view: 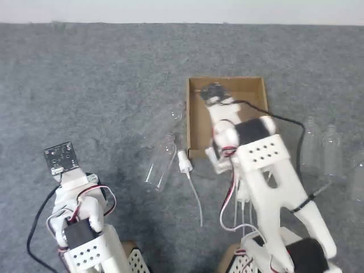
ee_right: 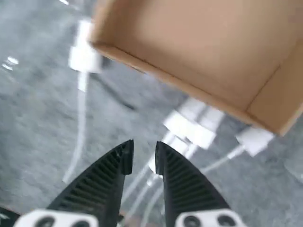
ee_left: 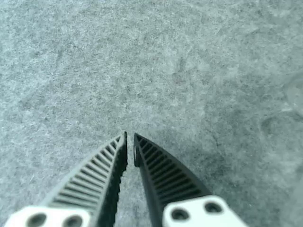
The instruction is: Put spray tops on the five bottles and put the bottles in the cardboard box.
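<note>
My right gripper (ee_right: 143, 152) hangs just above the grey carpet in front of the cardboard box (ee_right: 265, 101), narrowly open with nothing between its fingers. Several white spray tops (ee_right: 189, 126) with thin tubes lie beyond its tips beside the box wall. Another spray top (view: 183, 162) lies left of the box (view: 196, 133), next to two clear bottles lying on their sides (view: 161, 161) (view: 170, 115). Three clear bottles lie on their sides at the right (view: 310, 143) (view: 331, 149) (view: 358, 179). My left gripper (ee_left: 130, 138) is shut over bare carpet at the near left.
The right arm (view: 261, 153) stretches over the near part of the box and hides the spray tops under it. The left arm (view: 79, 227) stays folded at the near left corner. Grey carpet (view: 85, 85) covers the whole table.
</note>
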{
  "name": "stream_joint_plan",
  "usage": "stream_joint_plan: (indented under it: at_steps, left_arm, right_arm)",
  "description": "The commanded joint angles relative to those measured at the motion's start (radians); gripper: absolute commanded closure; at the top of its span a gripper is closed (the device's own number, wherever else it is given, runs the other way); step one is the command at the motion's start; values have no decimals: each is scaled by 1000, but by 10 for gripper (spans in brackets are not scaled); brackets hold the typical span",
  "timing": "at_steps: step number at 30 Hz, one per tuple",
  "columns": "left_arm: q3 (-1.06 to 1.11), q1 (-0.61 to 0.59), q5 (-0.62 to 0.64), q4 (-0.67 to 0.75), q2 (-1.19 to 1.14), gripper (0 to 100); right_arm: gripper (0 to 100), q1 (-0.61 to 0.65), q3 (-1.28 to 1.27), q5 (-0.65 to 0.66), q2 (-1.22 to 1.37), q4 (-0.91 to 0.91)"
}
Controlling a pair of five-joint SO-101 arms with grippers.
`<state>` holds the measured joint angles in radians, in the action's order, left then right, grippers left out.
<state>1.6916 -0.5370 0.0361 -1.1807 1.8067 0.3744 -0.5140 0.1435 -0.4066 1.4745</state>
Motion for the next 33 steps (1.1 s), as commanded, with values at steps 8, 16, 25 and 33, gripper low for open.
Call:
stream_joint_plan:
  at_steps: [8, 16, 25, 33]
  left_arm:
    - [-7, 2, -3, 23, 15, 983]
    - [-7, 2, -3, 23, 15, 983]
    - [-7, 2, -3, 23, 15, 983]
    - [-7, 2, -3, 23, 15, 983]
  right_arm:
    - [955, -73, -302, 110, -56, -159]
    - [853, -74, -318, 112, -56, -156]
    - [839, -74, -319, 112, -44, -168]
    - [836, -77, -367, 109, -44, -214]
